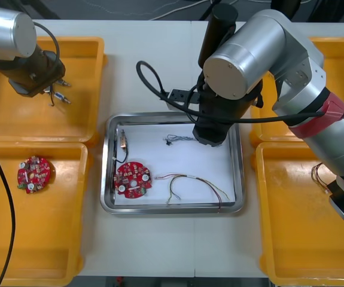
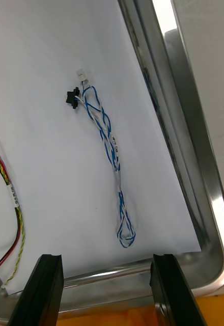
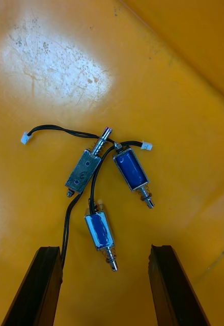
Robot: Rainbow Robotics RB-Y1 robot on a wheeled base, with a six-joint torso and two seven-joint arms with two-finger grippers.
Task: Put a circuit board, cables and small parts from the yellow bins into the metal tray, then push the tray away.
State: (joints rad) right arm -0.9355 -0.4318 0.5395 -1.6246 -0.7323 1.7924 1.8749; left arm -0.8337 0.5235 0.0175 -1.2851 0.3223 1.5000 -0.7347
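Observation:
My right gripper hangs open over the far right part of the metal tray, its black wrist above the white liner. A twisted blue and white cable lies loose on the liner just beyond the fingers, untouched. The tray also holds a round red circuit board, a red and yellow cable and a small metal part with a black lead. My left gripper is open over the far left yellow bin, above three small metal parts with black leads.
A second red circuit board lies in the near left bin. Thin cables show in the near right bin beside my right arm. The tray rim runs close along the blue and white cable.

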